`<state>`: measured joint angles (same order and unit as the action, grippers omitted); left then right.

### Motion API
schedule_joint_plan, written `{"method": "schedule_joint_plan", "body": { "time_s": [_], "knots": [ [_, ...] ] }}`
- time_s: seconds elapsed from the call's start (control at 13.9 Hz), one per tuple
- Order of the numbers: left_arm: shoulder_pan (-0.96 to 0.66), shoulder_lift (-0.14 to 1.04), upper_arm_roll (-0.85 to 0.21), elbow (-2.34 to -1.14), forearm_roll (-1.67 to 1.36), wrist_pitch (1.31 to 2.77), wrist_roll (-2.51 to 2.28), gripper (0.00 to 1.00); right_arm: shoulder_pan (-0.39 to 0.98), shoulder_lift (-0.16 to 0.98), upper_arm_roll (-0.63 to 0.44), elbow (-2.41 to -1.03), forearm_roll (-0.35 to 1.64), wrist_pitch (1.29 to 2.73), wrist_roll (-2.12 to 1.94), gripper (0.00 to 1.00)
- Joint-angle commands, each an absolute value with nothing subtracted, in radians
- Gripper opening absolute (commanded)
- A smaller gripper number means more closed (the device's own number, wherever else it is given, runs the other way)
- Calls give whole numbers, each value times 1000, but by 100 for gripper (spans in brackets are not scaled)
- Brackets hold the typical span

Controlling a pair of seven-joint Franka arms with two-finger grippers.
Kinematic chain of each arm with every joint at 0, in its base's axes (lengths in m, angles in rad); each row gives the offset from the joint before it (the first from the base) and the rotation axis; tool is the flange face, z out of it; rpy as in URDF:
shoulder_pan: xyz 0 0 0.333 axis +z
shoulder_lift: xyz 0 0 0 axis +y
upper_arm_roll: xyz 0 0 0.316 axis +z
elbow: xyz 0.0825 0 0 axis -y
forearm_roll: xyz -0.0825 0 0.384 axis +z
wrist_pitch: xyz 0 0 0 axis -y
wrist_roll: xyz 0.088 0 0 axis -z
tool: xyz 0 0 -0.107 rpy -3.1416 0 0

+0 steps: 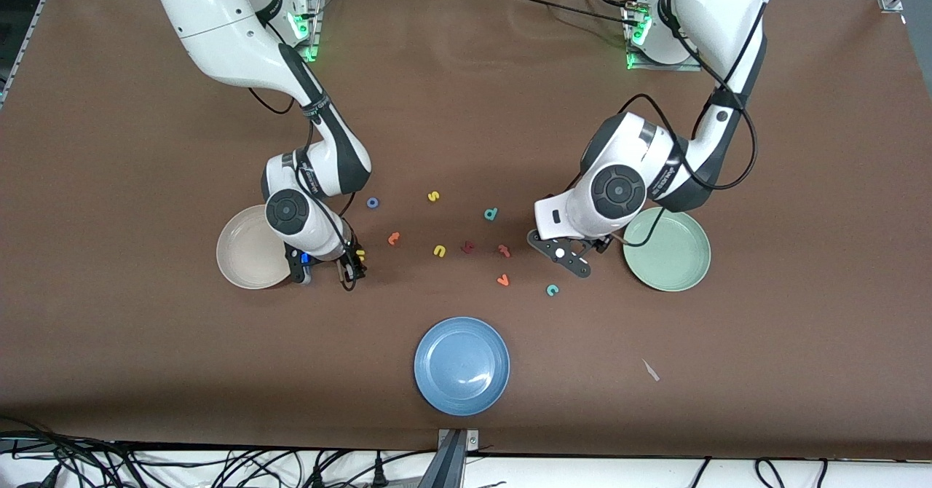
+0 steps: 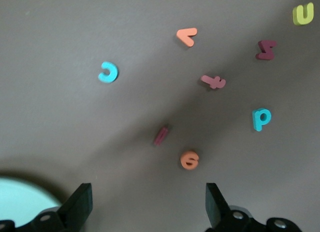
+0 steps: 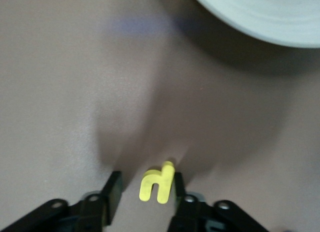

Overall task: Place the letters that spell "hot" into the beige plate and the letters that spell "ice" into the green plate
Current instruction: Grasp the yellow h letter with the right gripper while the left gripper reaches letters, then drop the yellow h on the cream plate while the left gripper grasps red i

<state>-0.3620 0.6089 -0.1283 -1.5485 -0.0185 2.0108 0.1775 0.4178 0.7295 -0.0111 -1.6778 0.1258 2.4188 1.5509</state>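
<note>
My right gripper (image 3: 145, 192) is low at the table just beside the beige plate (image 1: 244, 255), its jaws closing around the yellow h (image 3: 156, 183) without yet clamping it. I should squeeze squarely on its flat sides before lifting. My left gripper (image 2: 147, 204) waits, jaws apart, by the green plate (image 1: 681, 262).

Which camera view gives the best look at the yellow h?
The right wrist view: the yellow h sits large and unobstructed between the right end effector fingers, beside the beige plate. The front view shows only a yellow speck at that end effector. The left wrist view does not show it.
</note>
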Motion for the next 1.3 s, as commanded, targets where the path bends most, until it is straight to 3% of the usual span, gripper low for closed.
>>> {"method": "schedule_joint_plan", "body": {
  "time_s": [0.0,0.29,0.43,0.72,1.08,1.23],
  "knots": [
    [-357,656,-127,-1552,-12,2092,308,97,420,749,-14,-1675,143,2418,1552,18],
    [-359,701,-127,-1577,-9,2118,354,75,420,756,-14,-1667,141,2421,1549,0],
    [-364,703,-127,-1612,0,2167,356,71,414,749,-15,-1640,129,2372,1514,0],
    [-365,713,-127,-1667,-2,2279,388,70,413,663,-50,-1666,121,2165,1056,0],
    [-388,745,-127,-1669,0,2330,388,62,413,510,-132,-1831,103,2167,668,0],
    [-388,746,-126,-1670,2,2332,390,56,411,441,-194,-1935,104,2242,487,0]
  ]
}}
